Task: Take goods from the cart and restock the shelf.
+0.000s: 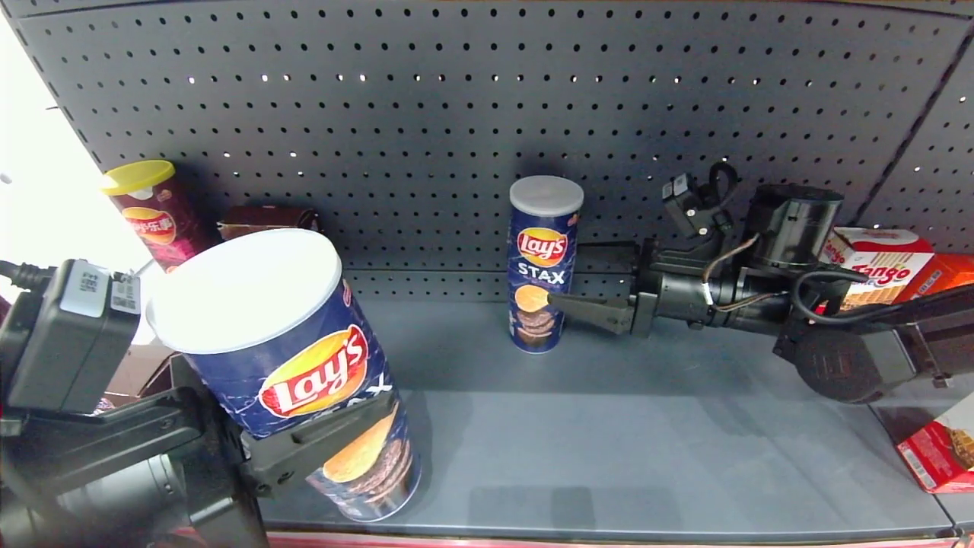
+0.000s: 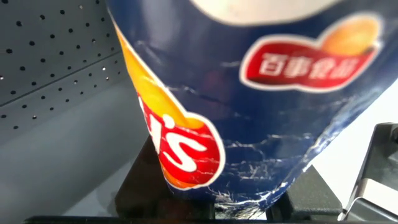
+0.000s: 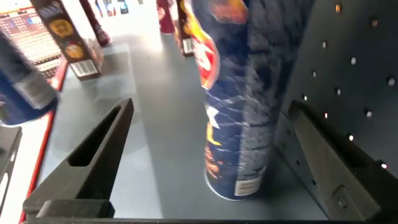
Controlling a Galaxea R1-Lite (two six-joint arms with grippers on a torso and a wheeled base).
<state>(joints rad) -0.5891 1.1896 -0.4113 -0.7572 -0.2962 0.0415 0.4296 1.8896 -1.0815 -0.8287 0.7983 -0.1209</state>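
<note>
A blue chip can [image 1: 300,373] with a white lid leans over the grey shelf's [image 1: 609,434] front left corner, its base at the shelf surface. My left gripper [image 1: 281,426] is shut on its lower body; in the left wrist view that can [image 2: 249,106] sits close up above my gripper [image 2: 249,208]. A second blue chip can [image 1: 540,262] stands upright near the pegboard back wall. My right gripper [image 1: 549,295] reaches it from the right and is open, one finger on each side. In the right wrist view this can [image 3: 239,118] stands between the spread fingers [image 3: 99,155], clear of them.
At the back left stand a purple can with a yellow lid [image 1: 152,209] and a dark box [image 1: 266,219]. Wafer boxes [image 1: 883,262] sit at the back right, and a red box [image 1: 940,449] lies at the right front. The shelf's middle is bare.
</note>
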